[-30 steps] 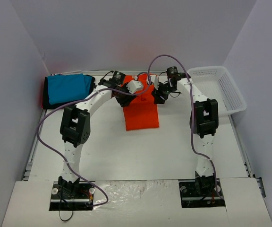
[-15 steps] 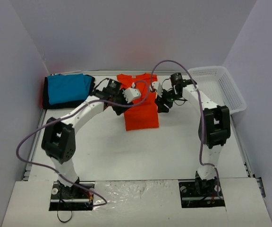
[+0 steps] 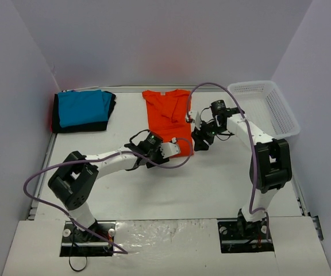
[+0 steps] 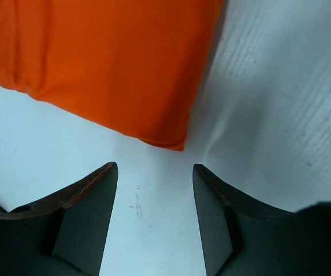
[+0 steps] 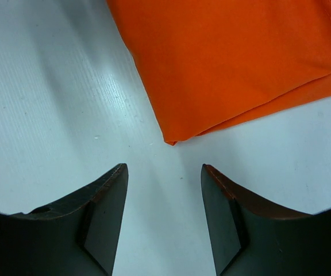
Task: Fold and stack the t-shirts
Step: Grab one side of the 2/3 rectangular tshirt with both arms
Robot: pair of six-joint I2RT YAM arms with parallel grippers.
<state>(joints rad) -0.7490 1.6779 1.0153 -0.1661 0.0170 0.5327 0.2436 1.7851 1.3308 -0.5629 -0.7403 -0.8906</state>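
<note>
Both gaping and empty, my left claw [image 4: 154, 171] and right claw [image 5: 164, 171] each face a near corner of the bright orange-red cloth t-shirt [image 3: 165, 115], which lies lengthwise away from me.

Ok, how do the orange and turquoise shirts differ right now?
The orange shirt lies centred as a long strip; the turquoise shirt is a compact fold at far left. The turquoise shirt sits on a black shirt; the orange shirt on the table itself. Both open, the left gripper and right gripper face the orange shirt's near corners, not the turquoise shirt. Neither is held.
</note>
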